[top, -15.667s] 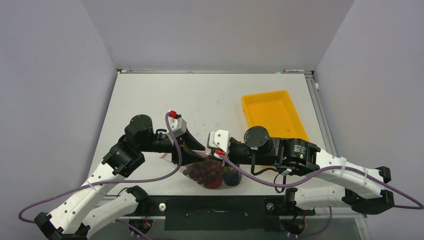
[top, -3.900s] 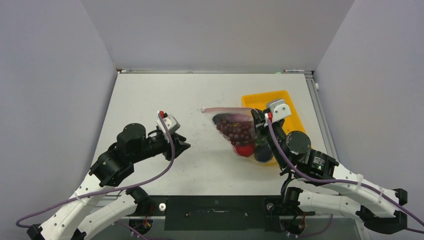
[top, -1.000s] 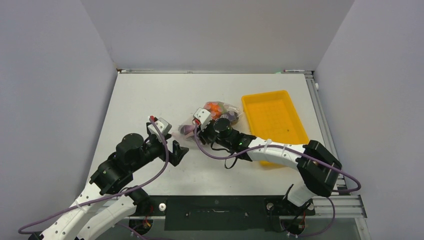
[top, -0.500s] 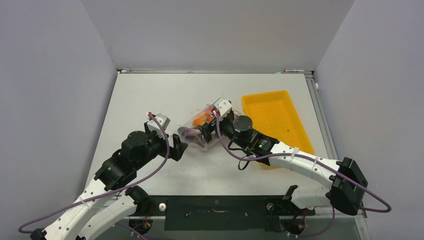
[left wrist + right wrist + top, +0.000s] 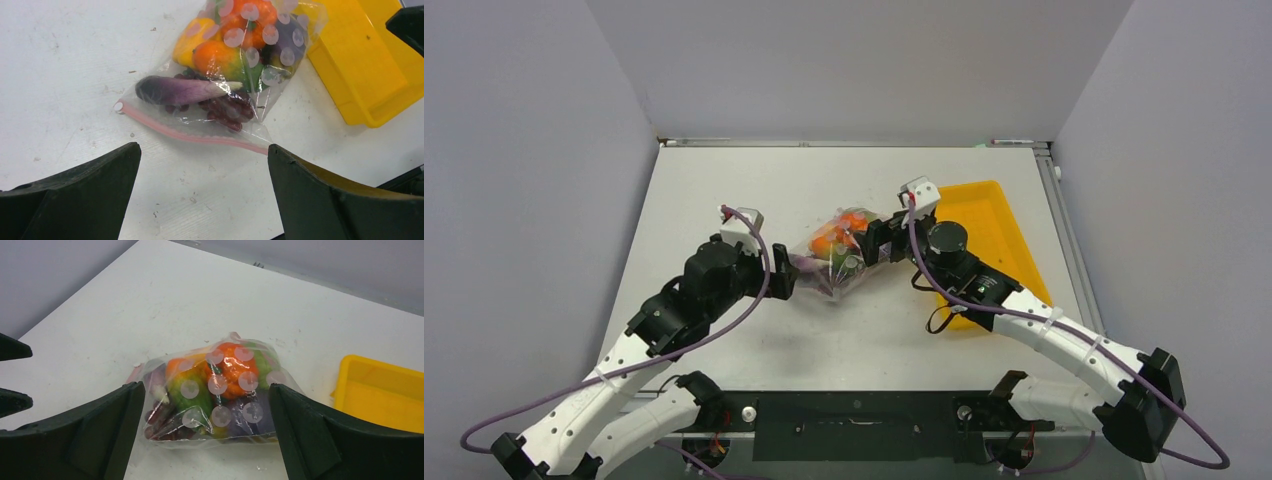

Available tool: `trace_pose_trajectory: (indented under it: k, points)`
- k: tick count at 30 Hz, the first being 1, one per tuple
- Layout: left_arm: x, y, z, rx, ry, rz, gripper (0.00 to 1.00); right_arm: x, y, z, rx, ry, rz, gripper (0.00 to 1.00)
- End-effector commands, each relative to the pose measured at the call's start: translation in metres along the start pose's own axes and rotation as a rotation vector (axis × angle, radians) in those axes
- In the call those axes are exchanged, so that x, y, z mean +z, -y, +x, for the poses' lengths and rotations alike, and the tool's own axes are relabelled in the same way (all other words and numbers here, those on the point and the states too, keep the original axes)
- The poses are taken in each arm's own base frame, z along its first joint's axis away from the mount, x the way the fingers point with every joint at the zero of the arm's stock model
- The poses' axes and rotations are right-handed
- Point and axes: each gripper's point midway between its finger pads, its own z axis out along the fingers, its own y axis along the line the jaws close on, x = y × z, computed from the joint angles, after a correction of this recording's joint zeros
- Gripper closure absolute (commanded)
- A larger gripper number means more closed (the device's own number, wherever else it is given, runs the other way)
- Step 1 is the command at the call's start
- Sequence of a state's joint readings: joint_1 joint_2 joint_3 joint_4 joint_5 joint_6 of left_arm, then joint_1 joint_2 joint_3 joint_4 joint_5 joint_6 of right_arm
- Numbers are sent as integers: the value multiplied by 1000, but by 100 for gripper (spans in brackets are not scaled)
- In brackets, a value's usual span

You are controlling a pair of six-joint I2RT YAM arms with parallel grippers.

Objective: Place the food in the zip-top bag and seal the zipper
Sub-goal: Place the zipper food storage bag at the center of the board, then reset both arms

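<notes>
The zip-top bag (image 5: 834, 258) lies on the table between my two grippers, and neither one touches it. Inside it is the food: a purple eggplant (image 5: 180, 90), dark red grapes (image 5: 227, 111), and orange (image 5: 250, 22) and green (image 5: 192, 395) pieces. The pink zipper (image 5: 175, 131) runs as one flat strip along the mouth, facing my left gripper (image 5: 204, 150). That gripper is open, well above the strip. My right gripper (image 5: 206, 386) is open at the bag's closed end, its fingers (image 5: 105, 425) well above it. In the top view the left gripper (image 5: 782, 280) and right gripper (image 5: 876, 243) flank the bag.
The yellow tray (image 5: 984, 215) sits right of the bag, partly under my right arm, and shows in the left wrist view (image 5: 370, 75) and the right wrist view (image 5: 385, 395). White table (image 5: 724, 190) extends behind and left of the bag.
My right gripper has opened, let go of the bag and drawn back to the right. The bag now rests on the table. My left gripper has drawn back from the bag's mouth.
</notes>
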State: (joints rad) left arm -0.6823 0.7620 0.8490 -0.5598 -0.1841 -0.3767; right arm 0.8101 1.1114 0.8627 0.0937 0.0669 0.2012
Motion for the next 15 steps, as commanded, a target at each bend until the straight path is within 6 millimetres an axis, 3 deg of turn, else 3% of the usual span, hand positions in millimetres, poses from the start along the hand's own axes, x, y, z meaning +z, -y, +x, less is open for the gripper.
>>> trace_pose_trajectory:
  k: [1,8,15]
  points:
    - [-11,-5,-37,-80,107,-65,4,-15,25,2,68,-2,125,0]
    - [-10,-3,-51,-62,138,-67,4,-38,49,10,81,-32,249,10]
    - [-14,-12,-58,-30,157,-111,4,-71,55,-15,69,5,264,10]
